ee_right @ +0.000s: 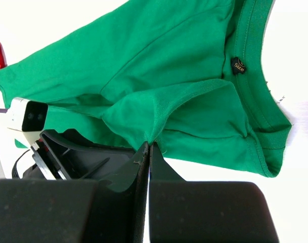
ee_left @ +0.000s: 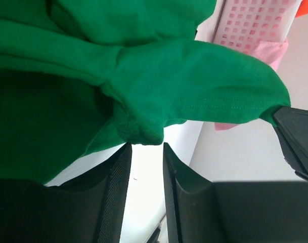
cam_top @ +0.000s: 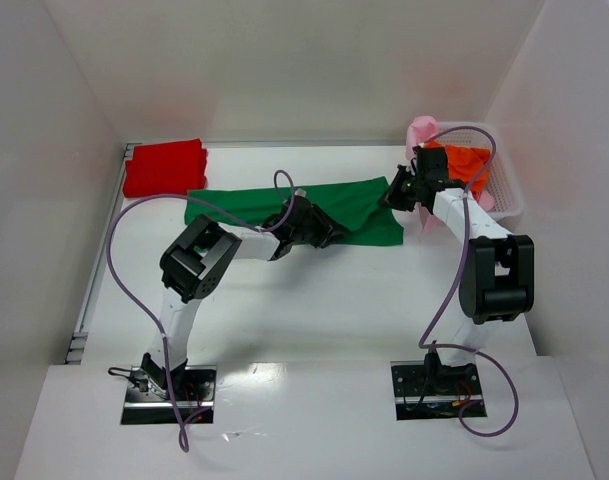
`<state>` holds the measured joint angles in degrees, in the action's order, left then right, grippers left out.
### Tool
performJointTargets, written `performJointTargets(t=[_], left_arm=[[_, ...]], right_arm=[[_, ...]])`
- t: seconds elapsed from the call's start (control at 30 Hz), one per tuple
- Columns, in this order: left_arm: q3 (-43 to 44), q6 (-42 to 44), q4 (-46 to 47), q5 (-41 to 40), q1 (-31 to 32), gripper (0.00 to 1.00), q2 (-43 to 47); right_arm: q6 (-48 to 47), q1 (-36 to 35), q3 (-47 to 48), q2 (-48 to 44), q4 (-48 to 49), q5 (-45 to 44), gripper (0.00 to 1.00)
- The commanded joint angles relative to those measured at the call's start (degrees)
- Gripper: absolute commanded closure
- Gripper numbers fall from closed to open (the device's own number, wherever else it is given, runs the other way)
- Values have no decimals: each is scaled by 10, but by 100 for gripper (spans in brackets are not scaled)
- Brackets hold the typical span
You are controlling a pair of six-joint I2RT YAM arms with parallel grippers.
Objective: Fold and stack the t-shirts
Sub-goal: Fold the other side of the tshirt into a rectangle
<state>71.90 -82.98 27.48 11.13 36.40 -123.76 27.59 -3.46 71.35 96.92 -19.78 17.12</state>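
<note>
The left gripper (ee_left: 146, 149) stands half open at the near edge of the green shirt (cam_top: 244, 205), with a bunched fold at its tips that is not yet pinched. The right gripper (ee_right: 147, 147) is clamped tight on that shirt's right end. The shirt lies half folded on the surface (cam_top: 314, 300). Beyond its left end sits a folded red shirt (cam_top: 164, 168). The orange shirt (cam_top: 466, 163) and pink shirt (cam_top: 421, 130) wait in the basket (cam_top: 509, 190) past its right end. I judge one done, three left.
</note>
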Motion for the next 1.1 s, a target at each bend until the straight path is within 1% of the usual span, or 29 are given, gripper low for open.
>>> performJointTargets(t=[0.0,0.03,0.1,0.2,0.3,0.43,0.57,0.6,0.63,0.7,0.77,0.93,1.07], left_arm=[[1,-10,-1,-22,-1,58,-7],[1,-6,-13,-22,-1,53,-7],[6,-5,-15,-29,-1,50,-7],[6,-5,-21,-29,-1,42,-7],[6,-5,-21,-31,-1,42,-7],[6,-5,-21,-34,-1,50,-7],[6,-5,-21,-34,-1,70,-12],[6,-5,-21,-34,-1,74,-12],[7,-5,-21,-34,-1,75,-12],[12,-5,-21,-34,-1,86,-12],[17,-5,-21,-34,-1,92,-12],[17,-5,-21,-28,-12,100,0],[17,1,-30,-34,-24,100,18]], right_arm=[[-4,-4,5,-29,19,5,99],[-4,-4,5,-29,19,5,99],[-4,-4,5,-29,19,5,99],[-4,-4,5,-25,25,5,99],[-4,-4,5,-24,25,5,99],[-4,-4,5,-24,25,5,99],[-10,-4,5,-24,25,0,99],[-10,-4,5,-24,25,0,99],[-10,-4,5,-24,25,0,99],[-10,-4,5,-24,25,0,99],[-10,-4,0,-24,30,0,99],[-10,1,0,-24,36,0,99],[-10,1,8,-7,36,0,99]])
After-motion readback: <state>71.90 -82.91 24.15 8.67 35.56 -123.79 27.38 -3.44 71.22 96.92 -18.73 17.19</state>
